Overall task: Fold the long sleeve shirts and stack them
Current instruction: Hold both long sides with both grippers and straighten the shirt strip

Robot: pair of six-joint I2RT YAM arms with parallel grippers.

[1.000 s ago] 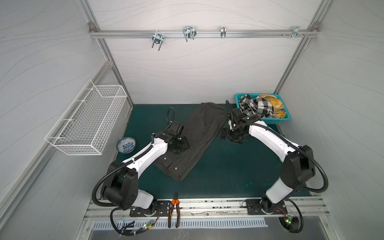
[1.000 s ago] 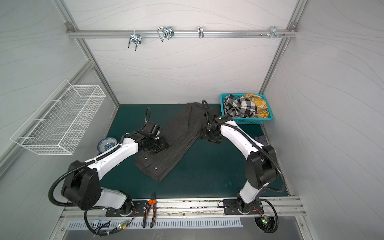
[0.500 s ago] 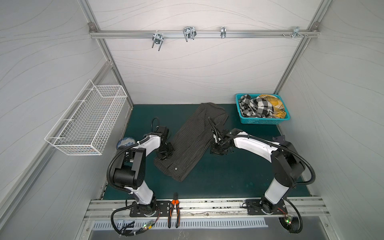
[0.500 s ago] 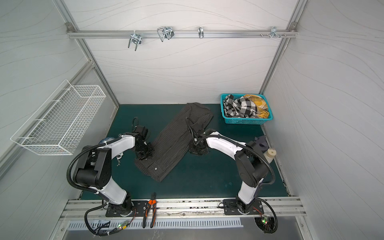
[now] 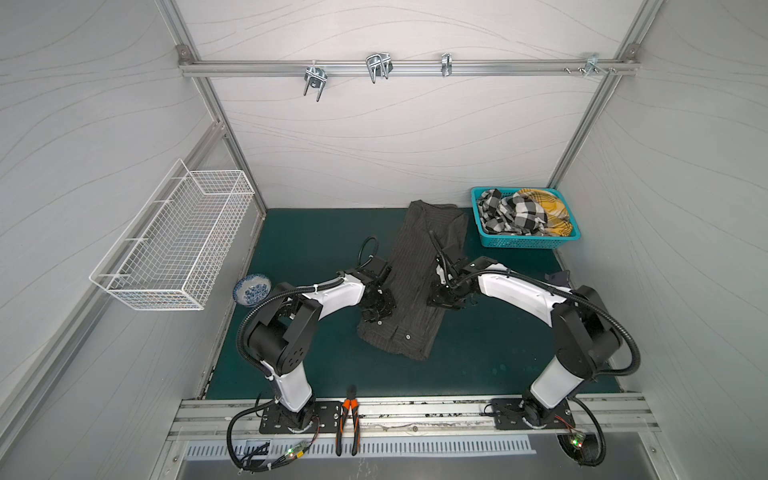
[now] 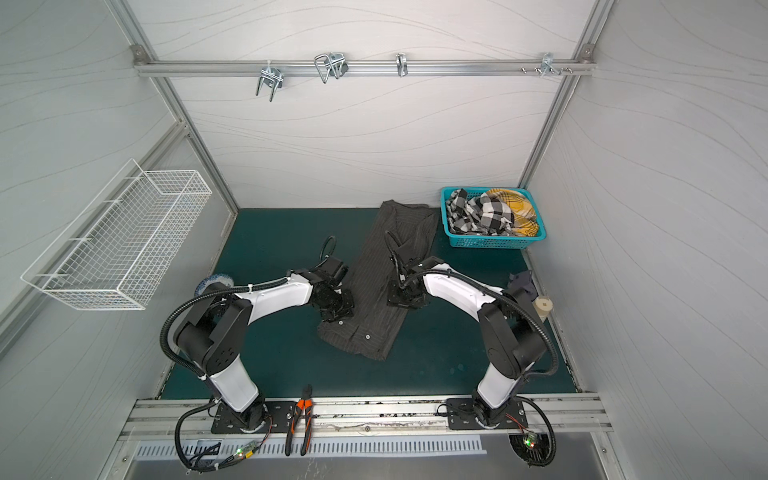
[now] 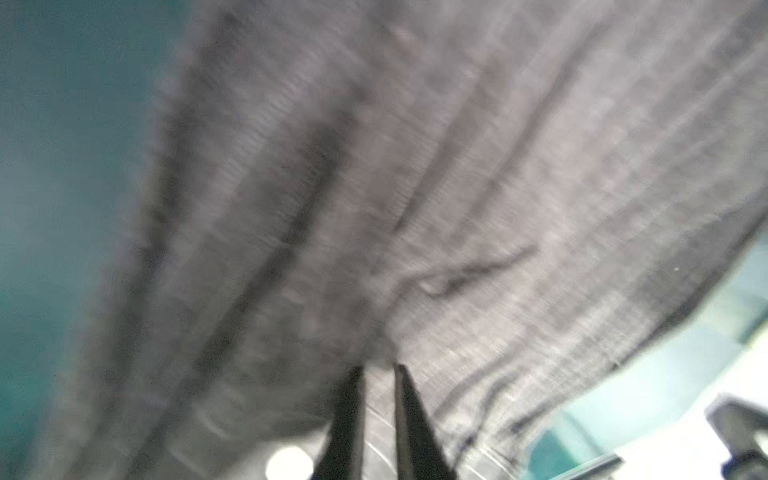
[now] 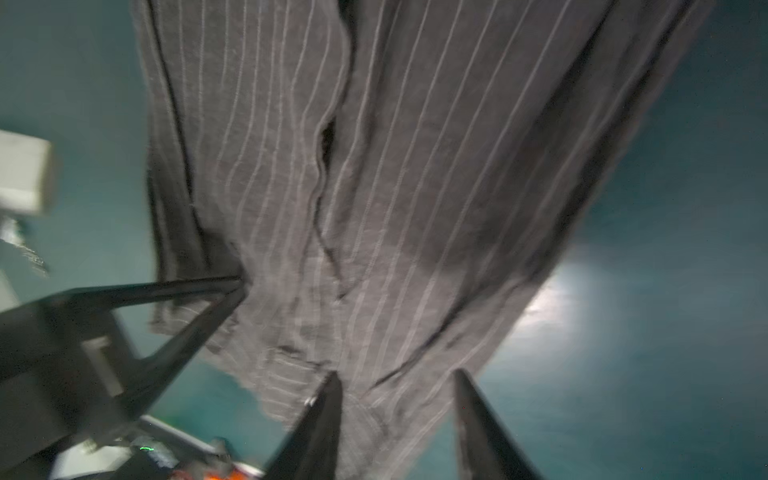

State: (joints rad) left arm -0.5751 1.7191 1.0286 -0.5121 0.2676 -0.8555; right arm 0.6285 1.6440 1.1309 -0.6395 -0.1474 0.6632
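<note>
The dark striped shirt [image 5: 413, 286] lies stretched out on the green table [image 5: 316, 241]. Its far end is just beside a blue basket [image 5: 523, 242]. The left end effector [image 5: 376, 309] rests on one long edge of the shirt with its jaws nearly together, and the view is too blurred to tell whether it has a grip. The right end effector [image 8: 395, 374] straddles the opposite edge with its jaws apart, holding nothing. A bowl [image 5: 252, 289] sits well apart from the shirt, beyond the left arm.
</note>
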